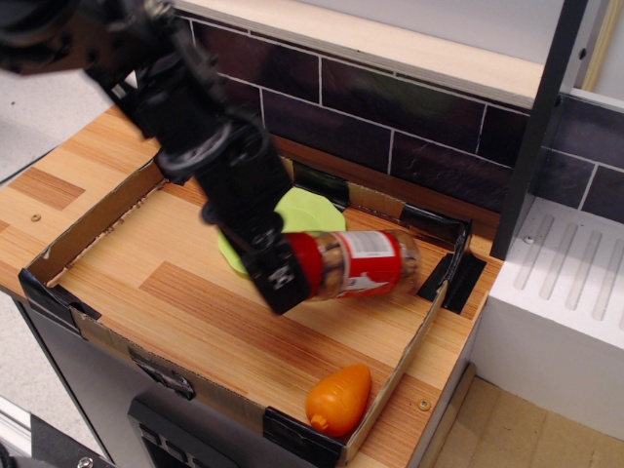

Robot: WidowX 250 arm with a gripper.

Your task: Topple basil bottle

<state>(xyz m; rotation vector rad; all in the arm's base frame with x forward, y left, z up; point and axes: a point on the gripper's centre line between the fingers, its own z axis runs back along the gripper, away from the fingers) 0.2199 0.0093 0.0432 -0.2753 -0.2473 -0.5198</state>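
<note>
The basil bottle (363, 263) has a red cap, a red-and-white label and brownish contents. It lies almost on its side in the cardboard tray (90, 226), with its cap to the left and its base toward the tray's right corner. My black gripper (283, 271) reaches down from the upper left and is shut on the cap end. One finger (276, 278) covers part of the cap. I cannot tell whether the bottle rests fully on the wood floor.
A lime green plate (310, 209) lies behind the bottle, partly hidden by my arm. An orange toy carrot (339, 397) sits in the tray's front right corner. A dark tiled wall stands behind, with a black post (536, 127) and a white rack (570, 283) at the right.
</note>
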